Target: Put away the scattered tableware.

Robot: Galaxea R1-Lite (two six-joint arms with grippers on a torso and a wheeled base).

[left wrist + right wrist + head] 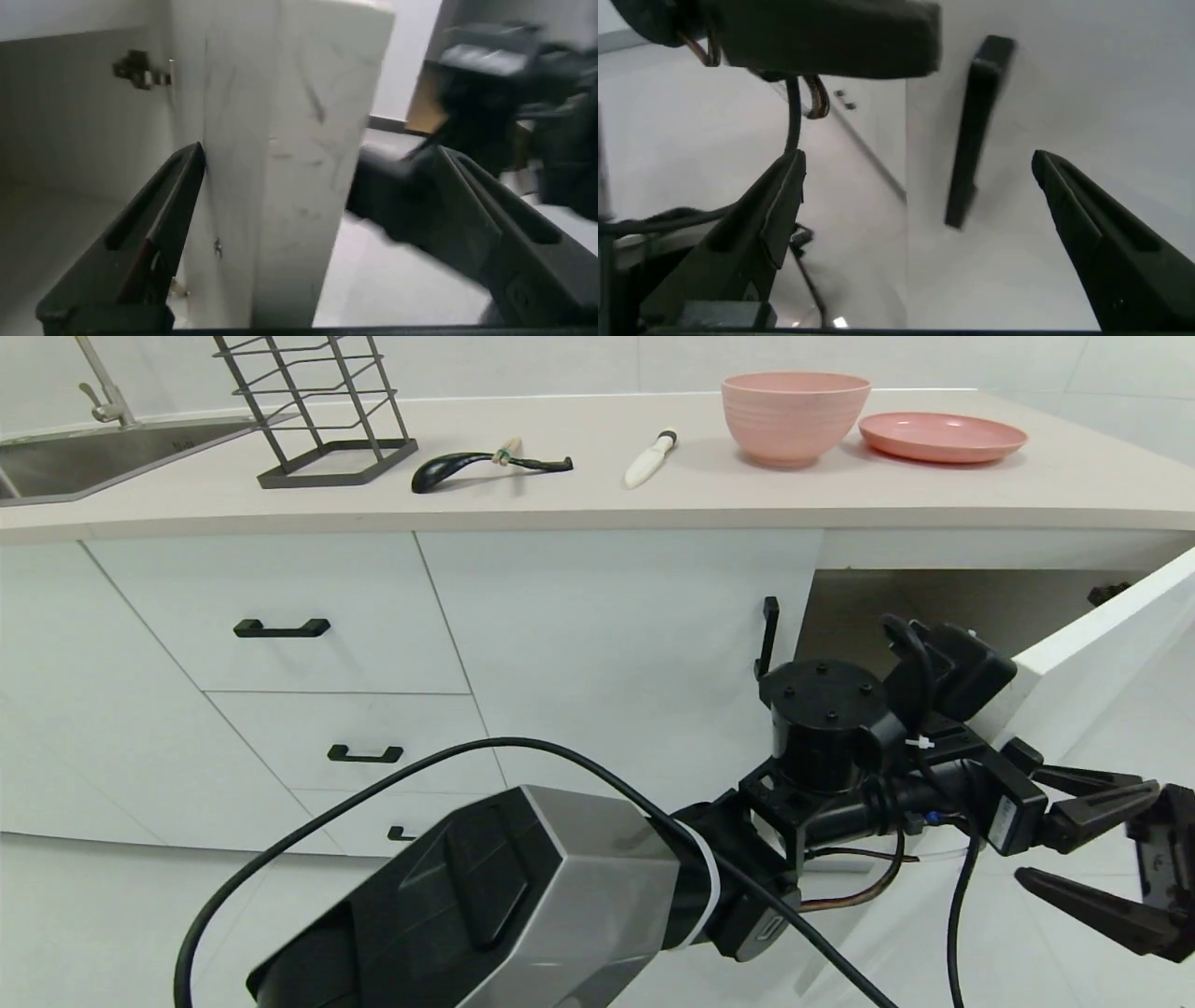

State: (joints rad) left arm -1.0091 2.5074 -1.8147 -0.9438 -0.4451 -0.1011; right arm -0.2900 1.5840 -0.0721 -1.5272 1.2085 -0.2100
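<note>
Left end effector (1111, 849) is spread wide, straddling the edge of the open cupboard door (1083, 653). Its arm stretches low across the cabinet front, wrist roughly level. Beside it, the right end effector (915, 177) is also wide and faces a black door handle (971, 140). Up on the table (597, 504), well apart from both, sit a pink bowl (794, 415), a pink plate (941, 436), a black spoon (485, 465) and a white knife (651, 459). Bowl and plate look light, stiff and smooth, so pinch the rim. Spoon and knife are thin, so take their handles.

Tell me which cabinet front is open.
The rightmost door, swung out, baring the cupboard inside. The drawers and the middle door sit closed.
</note>
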